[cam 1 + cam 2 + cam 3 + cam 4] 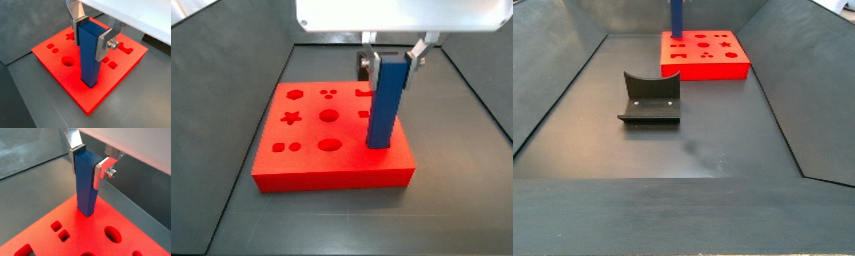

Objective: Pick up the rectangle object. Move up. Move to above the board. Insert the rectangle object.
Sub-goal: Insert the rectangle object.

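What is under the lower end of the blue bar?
The board is directly under the rectangle object, held upright by the gripper. Its lower end meets the red top near one edge; the bar covers any hole there.

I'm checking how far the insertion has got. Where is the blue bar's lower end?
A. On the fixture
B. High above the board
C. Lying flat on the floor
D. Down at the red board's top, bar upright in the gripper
D: the rectangle object stands upright, clamped by the gripper, its lower end at the board top.

Matt red plastic board (63, 75), smooth blue plastic rectangle object (89, 55), gripper (92, 36) fingers (104, 44) brushed silver metal
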Robot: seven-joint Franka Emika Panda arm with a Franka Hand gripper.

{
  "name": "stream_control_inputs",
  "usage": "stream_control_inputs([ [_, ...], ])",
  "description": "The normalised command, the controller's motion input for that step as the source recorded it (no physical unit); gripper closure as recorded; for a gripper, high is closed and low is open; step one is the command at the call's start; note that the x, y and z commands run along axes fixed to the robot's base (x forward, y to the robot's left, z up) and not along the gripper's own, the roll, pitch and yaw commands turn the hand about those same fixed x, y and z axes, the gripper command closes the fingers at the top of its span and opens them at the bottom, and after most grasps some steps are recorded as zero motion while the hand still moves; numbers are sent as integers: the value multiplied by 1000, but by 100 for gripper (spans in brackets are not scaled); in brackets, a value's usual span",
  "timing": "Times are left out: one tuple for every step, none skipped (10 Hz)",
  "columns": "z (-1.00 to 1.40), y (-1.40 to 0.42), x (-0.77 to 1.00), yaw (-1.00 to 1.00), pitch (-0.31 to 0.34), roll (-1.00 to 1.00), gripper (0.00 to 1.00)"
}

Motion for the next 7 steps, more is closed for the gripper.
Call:
stream_control_inputs([
  [-97, -49, 0, 0, 0, 109, 100],
  [-120, -154, 0, 46, -16, 117, 100],
  [-171, -129, 0, 83, -23, 137, 100],
  [-223, -74, 0, 89, -19, 141, 100],
  [-271, 0, 57, 71, -20, 127, 100],
  [-309, 0, 97, 60, -27, 116, 100],
  [-363, 14, 100, 9, -44, 79, 100],
])
